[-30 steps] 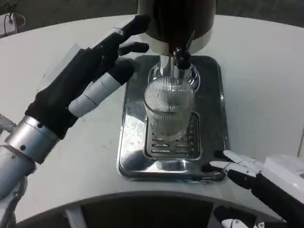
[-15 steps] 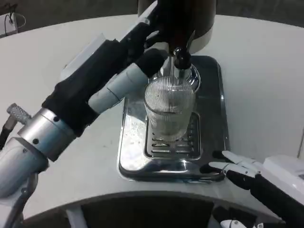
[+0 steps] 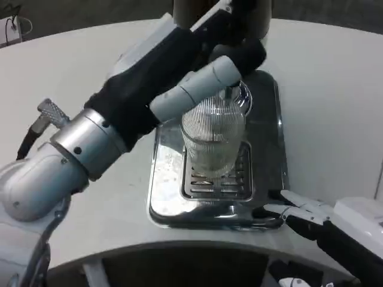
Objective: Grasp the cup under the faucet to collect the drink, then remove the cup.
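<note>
My left hand (image 3: 197, 78) stretched over the ribbed cup (image 3: 212, 140) at the faucet, cup upright on the steel drip tray (image 3: 266, 149), my right hand (image 3: 311, 216) hovering at the tray's near corner

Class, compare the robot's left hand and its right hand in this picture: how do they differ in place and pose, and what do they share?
The left hand is raised and reaches up to the dispenser above the ribbed glass cup; the right hand hovers lower at the table's near edge. The left hand's fingers lie over the faucet area, while the right hand's fingertips hover at the near right corner of the steel drip tray. Neither hand holds the cup.
</note>
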Robot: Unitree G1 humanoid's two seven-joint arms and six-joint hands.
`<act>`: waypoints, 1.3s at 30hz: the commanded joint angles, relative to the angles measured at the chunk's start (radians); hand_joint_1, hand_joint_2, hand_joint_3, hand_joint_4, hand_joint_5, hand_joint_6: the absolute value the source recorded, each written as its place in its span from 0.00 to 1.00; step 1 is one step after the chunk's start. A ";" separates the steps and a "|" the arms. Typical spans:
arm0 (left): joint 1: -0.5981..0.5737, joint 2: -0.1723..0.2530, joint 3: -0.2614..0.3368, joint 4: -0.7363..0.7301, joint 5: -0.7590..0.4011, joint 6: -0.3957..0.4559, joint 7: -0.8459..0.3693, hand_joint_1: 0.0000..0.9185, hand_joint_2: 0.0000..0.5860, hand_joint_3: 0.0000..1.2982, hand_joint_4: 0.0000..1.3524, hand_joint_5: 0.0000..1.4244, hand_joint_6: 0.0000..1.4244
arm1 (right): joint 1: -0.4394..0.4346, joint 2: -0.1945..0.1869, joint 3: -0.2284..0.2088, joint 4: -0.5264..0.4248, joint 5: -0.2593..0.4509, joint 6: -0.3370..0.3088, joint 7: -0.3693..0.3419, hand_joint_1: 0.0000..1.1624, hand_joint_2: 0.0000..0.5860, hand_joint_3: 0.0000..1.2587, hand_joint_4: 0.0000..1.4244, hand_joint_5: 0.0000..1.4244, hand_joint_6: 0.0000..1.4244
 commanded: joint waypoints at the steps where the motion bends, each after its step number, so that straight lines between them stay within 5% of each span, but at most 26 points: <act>1: -0.028 -0.001 -0.040 -0.005 0.050 0.029 -0.012 0.00 0.08 0.00 0.00 0.02 0.10 | 0.022 0.011 -0.026 -0.015 0.020 -0.022 0.000 0.32 0.88 0.14 0.02 0.05 0.05; 17: -0.051 0.022 -0.199 0.030 0.300 -0.051 -0.068 0.00 0.07 0.00 0.00 0.00 0.09 | 0.066 0.033 -0.093 -0.015 0.075 -0.052 0.003 0.32 0.88 0.14 0.02 0.05 0.05; 27: -0.064 0.014 -0.223 0.076 0.381 -0.114 -0.088 0.00 0.08 0.00 0.00 0.00 0.09 | 0.077 0.057 -0.104 -0.015 0.124 -0.005 -0.011 0.32 0.87 0.14 0.03 0.06 0.05; 33: -0.063 -0.002 -0.210 0.086 0.388 -0.121 -0.079 0.00 0.08 0.00 0.00 0.00 0.09 | 0.075 0.148 -0.129 0.025 0.263 0.079 -0.084 0.49 0.56 0.06 0.03 0.12 0.09; 39: -0.064 -0.007 -0.196 0.093 0.388 -0.132 -0.071 0.00 0.06 0.00 0.00 0.00 0.09 | 0.025 0.220 -0.106 0.141 0.328 0.043 -0.215 0.57 0.46 0.00 0.04 0.12 0.10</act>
